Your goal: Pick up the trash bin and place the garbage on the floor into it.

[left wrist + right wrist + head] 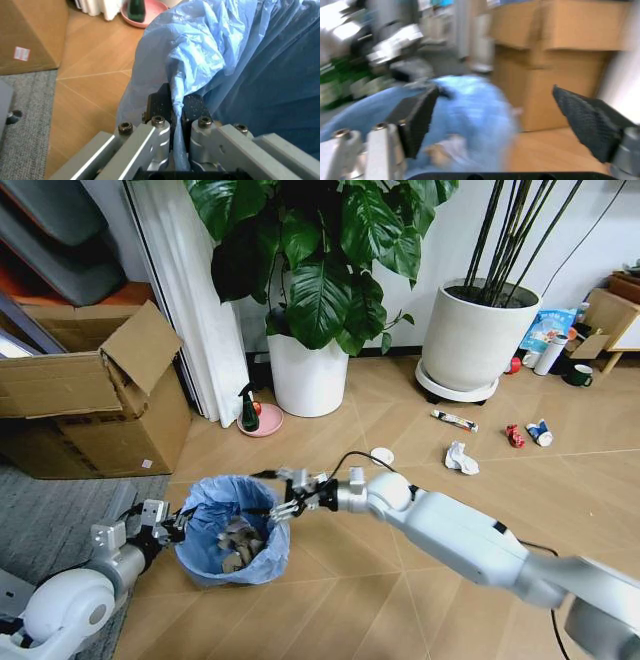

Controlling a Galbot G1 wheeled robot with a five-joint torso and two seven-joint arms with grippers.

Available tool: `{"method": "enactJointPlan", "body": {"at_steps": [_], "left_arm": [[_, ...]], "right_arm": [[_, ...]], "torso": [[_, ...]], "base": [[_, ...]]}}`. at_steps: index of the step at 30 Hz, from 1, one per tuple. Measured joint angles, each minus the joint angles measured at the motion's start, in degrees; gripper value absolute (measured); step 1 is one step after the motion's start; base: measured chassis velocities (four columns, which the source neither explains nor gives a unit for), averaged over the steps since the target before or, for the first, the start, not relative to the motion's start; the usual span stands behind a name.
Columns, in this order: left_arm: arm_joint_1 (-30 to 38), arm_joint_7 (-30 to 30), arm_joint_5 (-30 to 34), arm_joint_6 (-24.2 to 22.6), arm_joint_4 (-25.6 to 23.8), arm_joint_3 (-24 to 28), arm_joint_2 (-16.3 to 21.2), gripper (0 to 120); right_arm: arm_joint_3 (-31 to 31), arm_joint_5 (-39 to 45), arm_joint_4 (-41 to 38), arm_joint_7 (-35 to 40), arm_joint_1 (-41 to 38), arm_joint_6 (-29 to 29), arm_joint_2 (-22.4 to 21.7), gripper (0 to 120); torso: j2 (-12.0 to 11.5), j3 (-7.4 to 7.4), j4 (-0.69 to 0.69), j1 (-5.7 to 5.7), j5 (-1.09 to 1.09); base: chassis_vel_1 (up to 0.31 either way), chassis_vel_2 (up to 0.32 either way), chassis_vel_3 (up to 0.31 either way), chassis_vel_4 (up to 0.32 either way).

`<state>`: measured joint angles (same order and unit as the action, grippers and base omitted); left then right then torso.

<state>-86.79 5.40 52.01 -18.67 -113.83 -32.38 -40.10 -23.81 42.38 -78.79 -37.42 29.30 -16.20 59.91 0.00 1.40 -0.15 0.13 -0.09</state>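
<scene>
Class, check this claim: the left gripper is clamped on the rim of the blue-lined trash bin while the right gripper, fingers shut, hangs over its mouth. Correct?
One error: the right gripper is open, its fingers wide apart in the right wrist view. The left gripper does clamp the trash bin rim.

**Plants, boxes and clutter along the wall**

An open cardboard box (95, 395) sits on the left beside a grey rug (60, 510). Two white plant pots (308, 375) (478, 338) stand by the wall, with a green spray bottle (248, 410) on a pink dish (266, 420) near the smaller pot.
</scene>
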Motion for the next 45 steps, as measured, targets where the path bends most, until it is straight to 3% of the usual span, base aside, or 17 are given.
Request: {"method": "enactJointPlan", "body": {"at_steps": [3, 4, 7, 8, 12, 17, 26, 45], "left_arm": [[-0.39, 0.67, 0.2, -0.15, -0.05, -1.77, -1.76, 0], [-0.39, 0.67, 0.2, -0.15, -0.05, -1.77, -1.76, 0], [-0.38, 1.03, 0.09, -0.23, 0.17, -2.81, -3.06, 0], [-0.38, 1.03, 0.09, -0.23, 0.17, -2.81, -3.06, 0], [0.03, 1.34, 0.26, -0.31, 0.12, -2.66, -3.43, 0], [-0.25, 1.65, 0.08, -0.41, -0.38, -2.02, -3.44, 0], [-1.86, 1.54, -1.31, -0.26, 0.04, -2.47, -5.09, 0], [-1.68, 1.48, -1.61, -0.12, -0.01, -1.92, -5.81, 0]], "right_arm": [[8.99, 0.5, -1.35, 9.28, 7.27, 1.34, -2.93, 98], [8.99, 0.5, -1.35, 9.28, 7.27, 1.34, -2.93, 98], [18.67, -3.3, -3.46, 22.16, 17.83, 2.79, -4.93, 100], [18.67, -3.3, -3.46, 22.16, 17.83, 2.79, -4.93, 100], [29.97, -8.33, -5.68, 27.21, 29.06, 3.11, -5.34, 100], [38.26, -10.49, -6.4, 25.7, 37.94, 1.85, -5.09, 100], [43.54, -12.04, -6.08, 22.48, 45.5, 0.07, -2.96, 100], [42.66, -11.99, -4.5, 20.7, 44.36, -1.32, -2.53, 100]], "torso": [[0.0, 0.0, 0.0, 0.0, 0.0], [0.0, 0.0, 0.0, 0.0, 0.0], [0.0, 0.0, -0.02, 0.0, 0.05], [0.0, 0.0, -0.02, 0.0, 0.05], [0.0, -0.01, -0.02, 0.0, -0.02], [0.0, 0.0, 0.0, 0.0, -0.04], [0.0, 0.0, 0.0, 0.0, -0.01], [0.0, 0.01, -0.01, 0.0, -0.01]], "base": [[0.0, 0.0, 0.0, 0.0], [0.0, 0.0, 0.0, 0.0], [0.0, 0.0, 0.0, 0.0], [0.0, 0.0, 0.0, 0.0], [0.0, 0.0, 0.0, 0.0], [0.0, 0.0, 0.0, 0.0], [0.0, 0.0, 0.0, 0.0], [-0.057, 0.059, 0.061, -0.057]]}}
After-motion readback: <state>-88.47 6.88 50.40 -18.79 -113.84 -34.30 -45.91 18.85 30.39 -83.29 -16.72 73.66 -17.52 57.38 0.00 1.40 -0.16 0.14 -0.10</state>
